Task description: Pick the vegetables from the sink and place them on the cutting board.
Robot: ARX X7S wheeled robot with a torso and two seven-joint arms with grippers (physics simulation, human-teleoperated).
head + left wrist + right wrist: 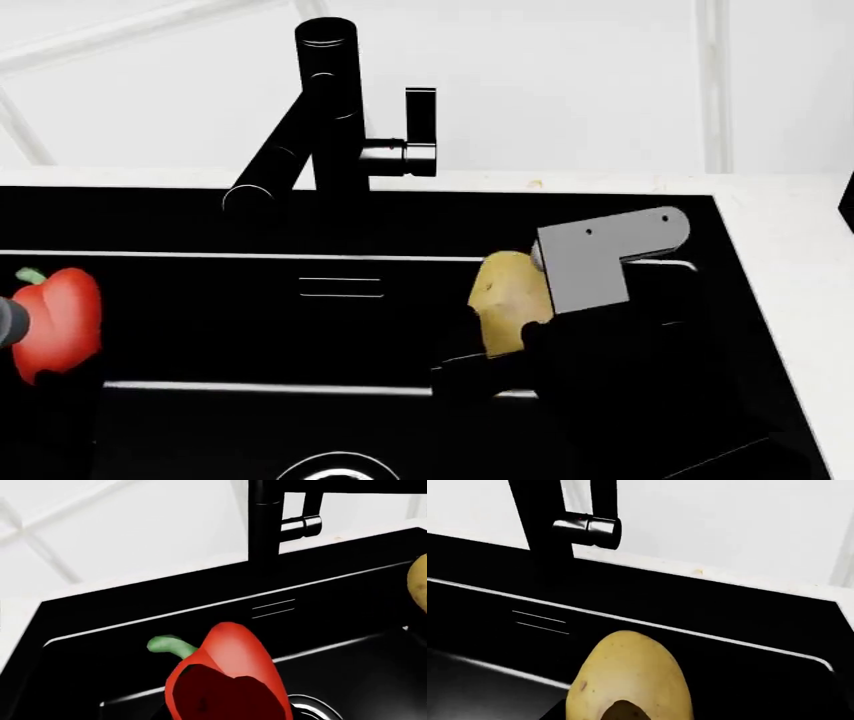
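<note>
Now the glossy red bell pepper (60,318) hangs at the frame's left edge and the tan oval potato (507,300) mid-frame, each clamped by its gripper above the matte black sink (200,222); the black faucet (327,110) stands between.

Red pepper (230,680) (green stem); tan-yellow potato (627,677); black sink (160,225).

Both arms low in front, L end effector (11,325) & R end effector (501,345) clamped.
</note>
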